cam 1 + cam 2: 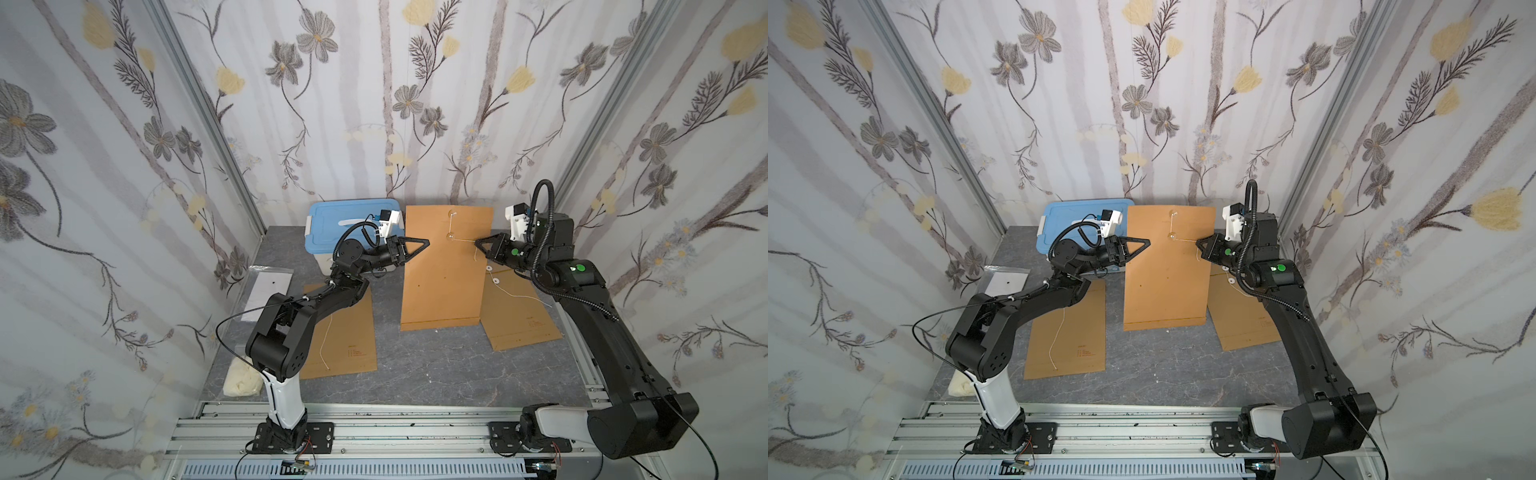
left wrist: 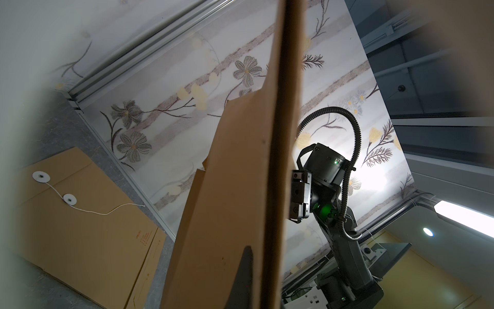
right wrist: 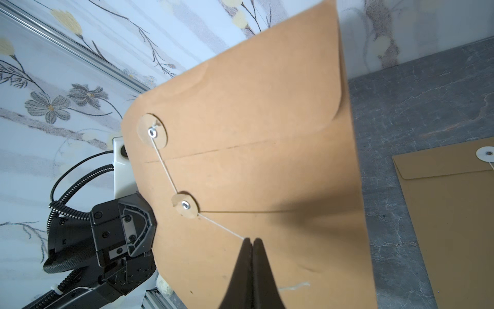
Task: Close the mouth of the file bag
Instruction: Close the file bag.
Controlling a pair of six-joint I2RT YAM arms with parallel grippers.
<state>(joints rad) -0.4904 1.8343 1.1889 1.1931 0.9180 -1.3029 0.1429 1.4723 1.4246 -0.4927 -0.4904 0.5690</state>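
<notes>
A brown file bag (image 1: 444, 270) (image 1: 1167, 270) stands upright at mid-table. My left gripper (image 1: 426, 242) (image 1: 1148, 241) is shut on its left edge; in the left wrist view the bag's edge (image 2: 283, 133) runs between the jaws of that gripper (image 2: 259, 254). The flap is folded down. A white string (image 3: 222, 226) runs from the upper disc (image 3: 151, 131) to the lower disc (image 3: 185, 206), then tight to my right gripper (image 3: 251, 239) (image 1: 477, 242) (image 1: 1198, 242), which is shut on it in front of the bag.
Two more file bags lie flat, one at the left (image 1: 345, 332) and one at the right (image 1: 515, 316). A blue-lidded box (image 1: 345, 224) stands behind the left arm. A clear sleeve (image 1: 268, 291) and a cream cloth (image 1: 243, 378) lie along the left edge.
</notes>
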